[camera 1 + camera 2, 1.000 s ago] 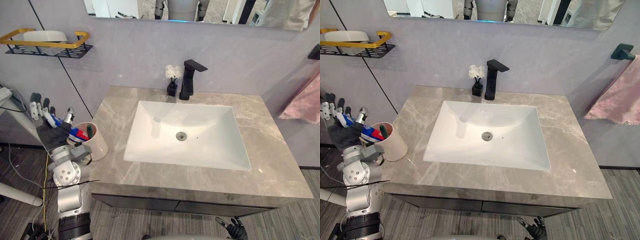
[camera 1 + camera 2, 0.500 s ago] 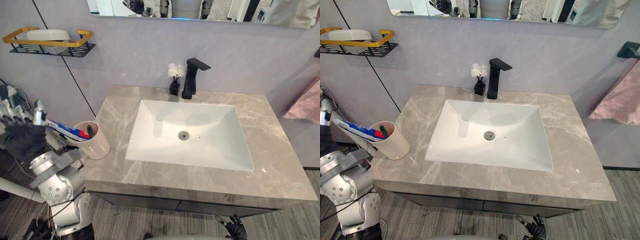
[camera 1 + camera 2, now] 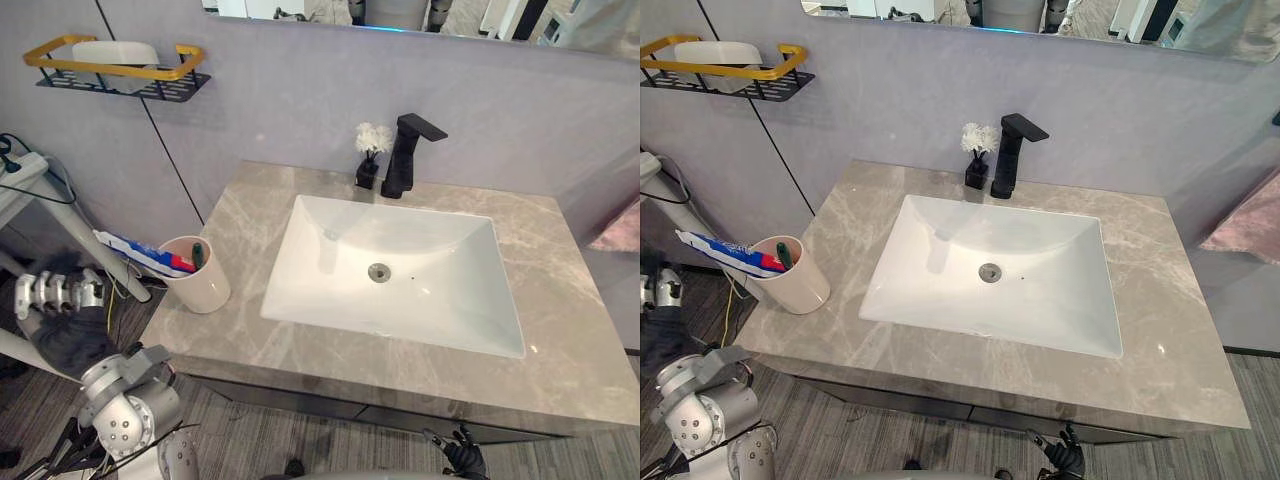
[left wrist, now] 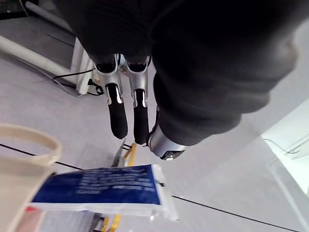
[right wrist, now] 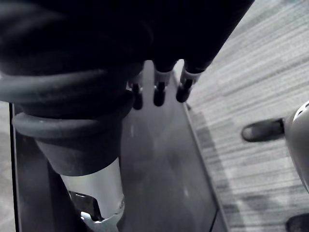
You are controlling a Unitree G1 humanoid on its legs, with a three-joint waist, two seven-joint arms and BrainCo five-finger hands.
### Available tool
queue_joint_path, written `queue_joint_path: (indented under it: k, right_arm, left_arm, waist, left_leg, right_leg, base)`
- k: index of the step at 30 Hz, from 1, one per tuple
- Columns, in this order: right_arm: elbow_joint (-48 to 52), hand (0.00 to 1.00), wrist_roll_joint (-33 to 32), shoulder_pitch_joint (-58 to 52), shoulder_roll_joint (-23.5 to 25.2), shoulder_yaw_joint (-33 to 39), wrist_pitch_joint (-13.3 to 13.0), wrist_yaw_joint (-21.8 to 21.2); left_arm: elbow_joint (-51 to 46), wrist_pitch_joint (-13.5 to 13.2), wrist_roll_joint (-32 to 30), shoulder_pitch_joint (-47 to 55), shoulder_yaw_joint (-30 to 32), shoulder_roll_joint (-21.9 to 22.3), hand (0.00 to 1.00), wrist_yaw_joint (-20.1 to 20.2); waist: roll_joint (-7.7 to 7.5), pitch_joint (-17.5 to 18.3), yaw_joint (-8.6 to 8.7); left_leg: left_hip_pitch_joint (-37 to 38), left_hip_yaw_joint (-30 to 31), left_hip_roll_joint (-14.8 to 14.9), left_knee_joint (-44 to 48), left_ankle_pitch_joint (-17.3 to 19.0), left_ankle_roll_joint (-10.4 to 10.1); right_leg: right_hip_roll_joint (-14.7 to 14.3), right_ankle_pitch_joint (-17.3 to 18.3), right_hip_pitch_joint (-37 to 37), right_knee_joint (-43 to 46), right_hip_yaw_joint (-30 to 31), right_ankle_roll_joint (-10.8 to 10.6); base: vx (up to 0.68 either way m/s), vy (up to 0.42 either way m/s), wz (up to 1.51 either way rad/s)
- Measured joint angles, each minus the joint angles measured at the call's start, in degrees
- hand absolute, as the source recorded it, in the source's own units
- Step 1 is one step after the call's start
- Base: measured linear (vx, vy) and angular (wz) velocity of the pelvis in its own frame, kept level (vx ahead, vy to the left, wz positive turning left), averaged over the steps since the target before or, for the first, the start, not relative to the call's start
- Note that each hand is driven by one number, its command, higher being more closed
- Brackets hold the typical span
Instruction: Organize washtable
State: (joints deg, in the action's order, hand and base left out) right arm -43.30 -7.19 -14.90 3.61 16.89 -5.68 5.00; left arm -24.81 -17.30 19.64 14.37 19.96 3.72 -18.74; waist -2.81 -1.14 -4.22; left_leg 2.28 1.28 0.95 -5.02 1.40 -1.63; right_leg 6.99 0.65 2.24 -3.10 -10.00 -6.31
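Silver fingers (image 4: pixel 117 99), dark tips, ribbed black cover (image 4: pixel 203 63)

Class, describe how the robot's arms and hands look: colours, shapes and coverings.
The left hand has silver fingers with dark tips and a dark ribbed cover over its back and wrist. The left arm is silver-grey with rounded joints. The right hand shows the same dark cover and dark-tipped fingers.

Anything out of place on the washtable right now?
The blue-and-white toothpaste tube lies almost flat across the rim of the beige cup, its end jutting well past the grey marble counter's left edge instead of standing upright. The cup itself sits close to that edge. Nothing looks spilled or broken.
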Motion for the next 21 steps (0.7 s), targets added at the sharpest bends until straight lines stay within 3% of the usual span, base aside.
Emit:
queue_joint_path:
  k: [12,21]
  right_arm:
    - [2.12,0.0,0.06,-0.59,-0.07,-1.23,1.09,0.3]
    - [2.12,0.0,0.12,-0.76,-0.07,-1.13,1.09,0.28]
  left_arm:
    - [12.33,3.03,0.07,0.08,-5.92,-0.28,1.0,2.58]
    - [15.46,3.13,-0.05,-1.22,-6.99,-0.24,1.0,3.42]
  waist:
    - [-0.05,0.0,-0.04]
    - [0.1,0.07,-0.05]
  left_leg:
    - [-0.72,-1.43,0.38,1.27,1.02,0.21]
    - [-0.99,-2.14,0.52,1.99,1.51,-0.19]
  right_leg:
    - [-0.22,0.04,-0.53,0.03,0.75,0.04]
    - [-0.35,0.04,-0.66,-0.01,1.04,0.04]
  base:
    - [-0.03,-0.008,-0.03]
    - [-0.01,-0.002,-0.01]
